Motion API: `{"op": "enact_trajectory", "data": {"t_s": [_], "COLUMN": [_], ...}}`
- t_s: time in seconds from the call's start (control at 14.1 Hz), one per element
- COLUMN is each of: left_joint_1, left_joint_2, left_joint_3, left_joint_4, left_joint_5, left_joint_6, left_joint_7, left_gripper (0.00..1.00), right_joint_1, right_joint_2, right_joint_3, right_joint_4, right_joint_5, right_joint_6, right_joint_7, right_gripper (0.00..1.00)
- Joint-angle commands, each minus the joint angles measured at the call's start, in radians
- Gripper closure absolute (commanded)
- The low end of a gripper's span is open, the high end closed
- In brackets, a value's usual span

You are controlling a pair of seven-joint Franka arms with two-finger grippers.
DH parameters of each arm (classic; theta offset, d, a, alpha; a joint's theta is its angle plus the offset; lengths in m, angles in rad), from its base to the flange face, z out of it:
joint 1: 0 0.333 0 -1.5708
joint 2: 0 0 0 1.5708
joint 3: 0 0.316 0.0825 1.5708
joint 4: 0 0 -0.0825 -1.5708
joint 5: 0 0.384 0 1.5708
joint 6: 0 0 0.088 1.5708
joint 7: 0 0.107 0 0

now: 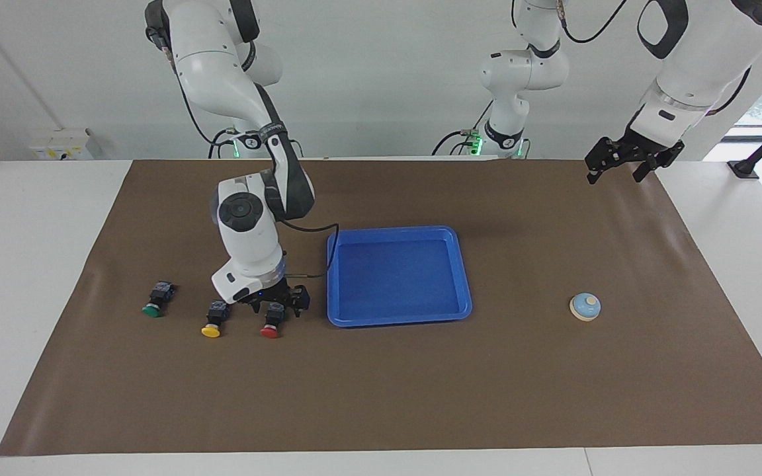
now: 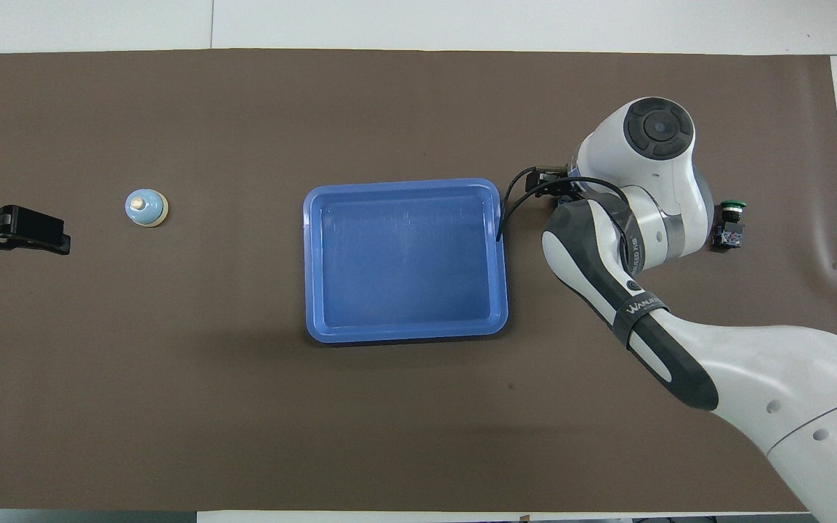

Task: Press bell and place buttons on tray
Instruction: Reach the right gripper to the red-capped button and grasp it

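Red button [image 1: 271, 321] between R fingers, not yet gripped.
It sits on surface just beside tray [image 1: 333, 311], yellow button [image 1: 214, 320] next along. Right gripper [image 1: 278, 303] low over it, fingers wide, holding nothing. Risk: off-centre closing tips it. Left gripper [image 1: 621, 162] waits open, well apart from tray; bell [image 1: 585, 307] unpressed.

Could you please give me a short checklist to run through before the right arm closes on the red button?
1. Right gripper down at the red button, jaws open: ok.
2. Jaws squarely astride the red button's body: cannot tell.
3. Yellow button clear of the gripper: cannot tell, it stands close beside.
4. Green button standing apart, toward the right arm's end: ok.
5. Tray holds nothing yet: ok.
6. Left gripper waits with jaws open, away from the bell: ok.
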Motion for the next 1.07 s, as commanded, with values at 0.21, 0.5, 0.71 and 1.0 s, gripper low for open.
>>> {"op": "enact_trajectory", "data": {"t_s": [0.21, 0.5, 0.71, 1.0], "left_joint_1": [0.0, 0.0, 0.001, 0.001], "left_joint_2": [0.0, 0.0, 0.0, 0.0], "left_joint_3": [0.005, 0.005, 0.005, 0.005], "left_joint_4": [0.005, 0.005, 0.005, 0.005], "left_joint_5": [-0.015, -0.015, -0.015, -0.015], "left_joint_6": [-0.013, -0.013, -0.013, -0.013], "left_joint_7": [-0.007, -0.007, -0.007, -0.007], "left_gripper": [0.0, 0.0, 0.0, 0.0], "right_joint_1": [-0.018, -0.015, -0.016, -0.011], "right_joint_2": [0.012, 0.011, 0.008, 0.005], "right_joint_3": [0.001, 0.002, 0.002, 0.004], "right_joint_4": [-0.012, -0.049, -0.059, -0.052], "right_joint_5": [-0.026, -0.026, -0.026, -0.025], "right_joint_6": [0.05, 0.07, 0.073, 0.049], "right_joint_7": [0.058, 0.129, 0.129, 0.138], "right_gripper": [0.01, 0.03, 0.32, 1.0]}}
